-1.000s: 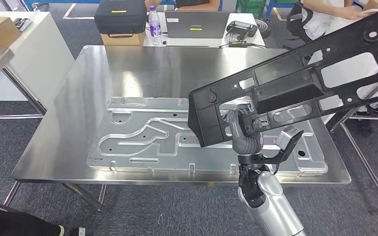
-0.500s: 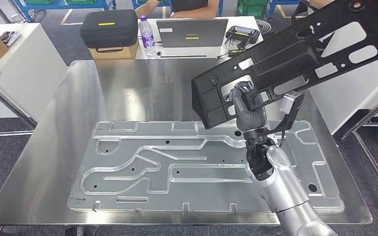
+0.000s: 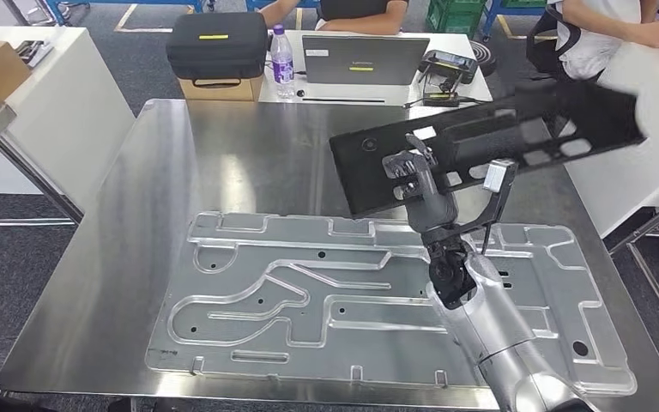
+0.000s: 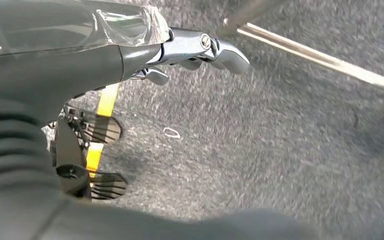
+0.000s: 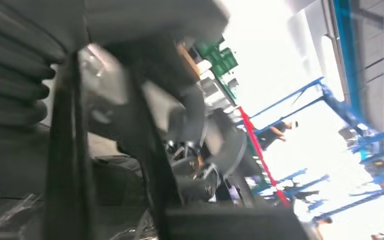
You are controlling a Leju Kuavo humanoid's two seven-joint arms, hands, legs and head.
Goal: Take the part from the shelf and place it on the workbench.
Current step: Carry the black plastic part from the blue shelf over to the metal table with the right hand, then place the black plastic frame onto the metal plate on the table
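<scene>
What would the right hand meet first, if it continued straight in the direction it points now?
The right hand points up and away over the workbench, already holding the black part. Beyond it, the laptop on the white table looks first in line, though depth is unclear.

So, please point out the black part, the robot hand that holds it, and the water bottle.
black part (image 3: 369, 172): head view, on its solid left end.
right robot hand (image 3: 425, 193): head view, middle of the hand gripping the part.
water bottle (image 3: 283, 56): head view, on its body.
</scene>
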